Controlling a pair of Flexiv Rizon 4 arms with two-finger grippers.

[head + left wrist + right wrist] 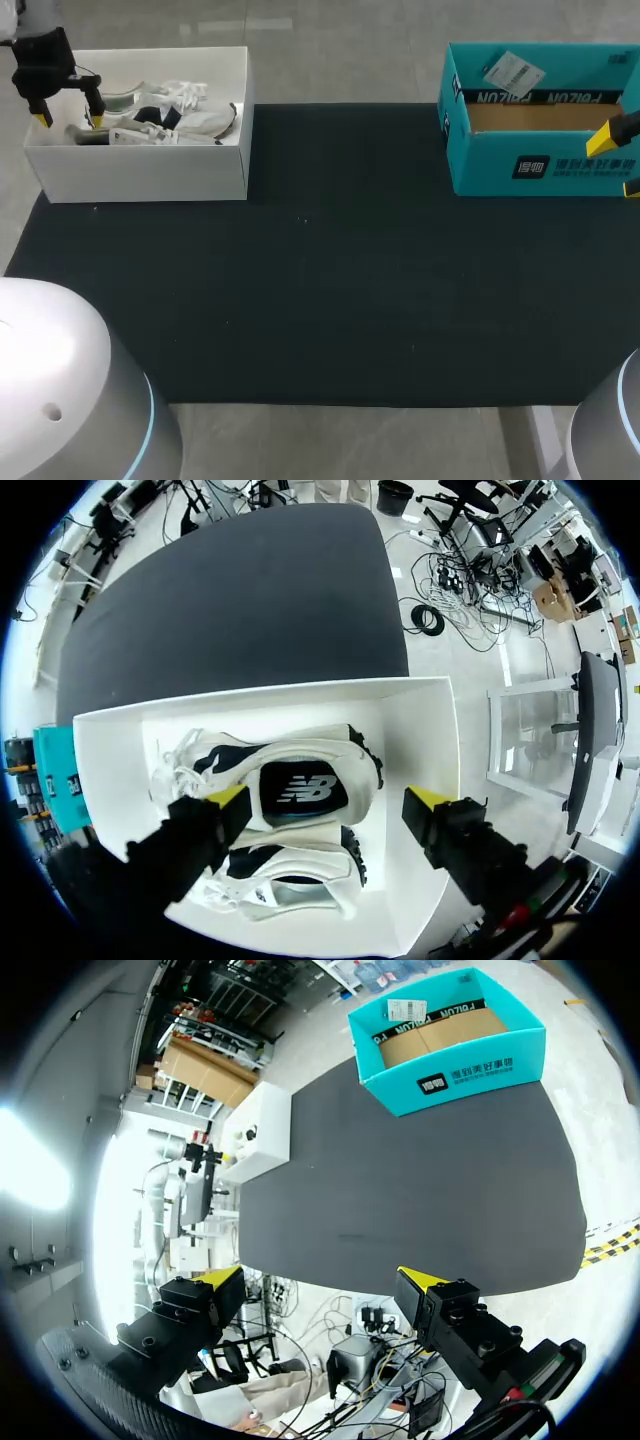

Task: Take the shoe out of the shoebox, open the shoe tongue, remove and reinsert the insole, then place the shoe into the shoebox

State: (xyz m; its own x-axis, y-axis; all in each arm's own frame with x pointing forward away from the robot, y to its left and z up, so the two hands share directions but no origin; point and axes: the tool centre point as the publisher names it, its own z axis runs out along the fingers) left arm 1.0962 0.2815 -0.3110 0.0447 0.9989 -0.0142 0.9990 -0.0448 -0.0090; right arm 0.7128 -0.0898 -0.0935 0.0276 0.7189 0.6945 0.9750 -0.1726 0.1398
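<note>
My left tool [68, 118] hangs spread, pointing down over the white sneaker [190, 118], which lies in the white shoebox [140, 172] at the table's [320, 290] far-left corner. Right tool [618, 165] spread, empty, by the teal box [520, 165].

The far-left shoebox [150, 175] is plain white. The shoes [300, 742] in it are white with dark navy panels, and the black insole [305, 790] bears a white logo. The far-right box [540, 165] is teal outside and brown inside, with a white label [512, 72]. The table mat [330, 300] is plain black.
</note>
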